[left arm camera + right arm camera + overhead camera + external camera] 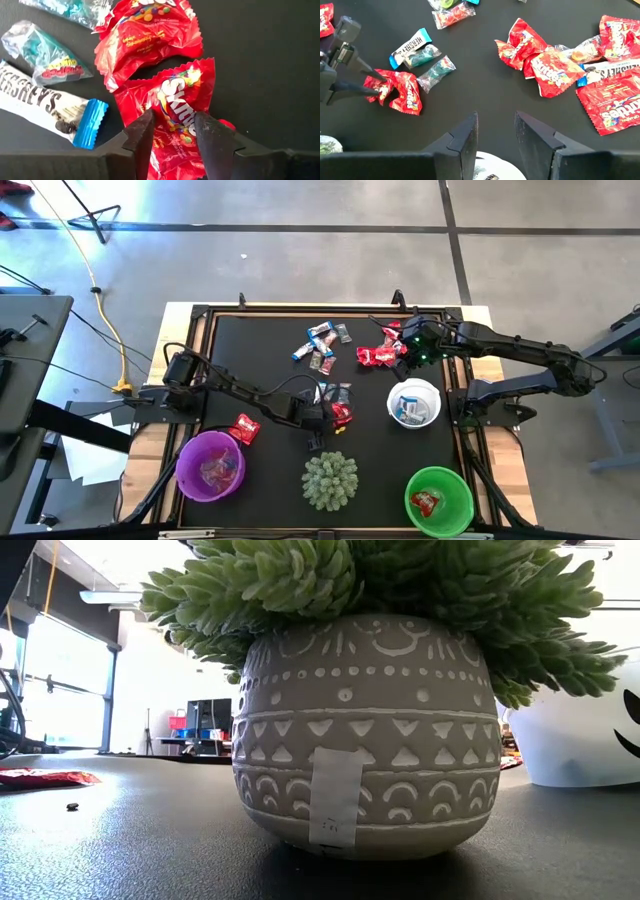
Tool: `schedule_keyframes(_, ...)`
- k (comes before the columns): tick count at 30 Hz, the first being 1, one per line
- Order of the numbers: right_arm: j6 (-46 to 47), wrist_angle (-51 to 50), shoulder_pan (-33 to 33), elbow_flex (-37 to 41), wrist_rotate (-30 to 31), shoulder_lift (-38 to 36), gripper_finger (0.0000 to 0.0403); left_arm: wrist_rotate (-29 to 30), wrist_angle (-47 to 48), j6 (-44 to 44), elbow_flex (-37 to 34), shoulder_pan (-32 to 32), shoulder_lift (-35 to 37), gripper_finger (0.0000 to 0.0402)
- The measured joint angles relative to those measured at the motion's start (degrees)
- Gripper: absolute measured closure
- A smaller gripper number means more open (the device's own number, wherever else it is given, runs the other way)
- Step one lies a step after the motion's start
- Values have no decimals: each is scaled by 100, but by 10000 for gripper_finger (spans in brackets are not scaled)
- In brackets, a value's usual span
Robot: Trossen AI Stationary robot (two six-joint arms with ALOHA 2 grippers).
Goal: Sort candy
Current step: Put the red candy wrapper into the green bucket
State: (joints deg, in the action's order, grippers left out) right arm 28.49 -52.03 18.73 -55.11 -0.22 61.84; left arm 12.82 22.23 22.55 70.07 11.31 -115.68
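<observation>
Near the middle of the table (270,350), a little toward the edge lined with bowls: a red Skittles packet (185,95), flat on the black top, one end touching a second red packet (150,35). Just beside them, a blue-and-white Hershey's bar (35,97) and a clear teal sweet (45,55). More candy scattered toward the far edge.

Left gripper (175,119) down over the packet, fingers apart and straddling its lower half, not yet pinched. Close squarely on the packet's middle, not its crimped edge, so that it does not slip out. Keep the tips clear of the neighbouring red packet to avoid taking two. Lift straight up before swinging away.

Probably bound for the green bowl (465,485) at the corner on the right arm's side, already holding a red packet; pass clear of the potted plant (330,480).

Right gripper (495,130) waiting over the white bowl (392,402), fingers moderately apart, empty.
</observation>
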Motion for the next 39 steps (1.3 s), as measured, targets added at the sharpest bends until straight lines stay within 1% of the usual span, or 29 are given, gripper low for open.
schedule_keyframes(3,0,0,0,0,-1,0,277,25,-138,130,-16,-2,-4,296)
schedule_keyframes(7,0,0,1,0,1,0,277,42,-232,156,-16,-5,-19,336)
schedule_keyframes(12,0,0,0,0,1,0,277,3,-257,595,-21,-9,97,387)
schedule_keyframes(14,0,0,1,0,-1,0,277,-50,-235,665,-35,-11,185,398)
schedule_keyframes(21,0,0,-1,0,1,0,277,-41,-141,724,-44,-4,478,401)
schedule_keyframes(31,0,0,1,0,1,0,277,-100,-162,585,-38,4,503,402)
schedule_keyframes(39,0,0,1,0,-1,0,277,-181,-146,572,-27,4,990,401)
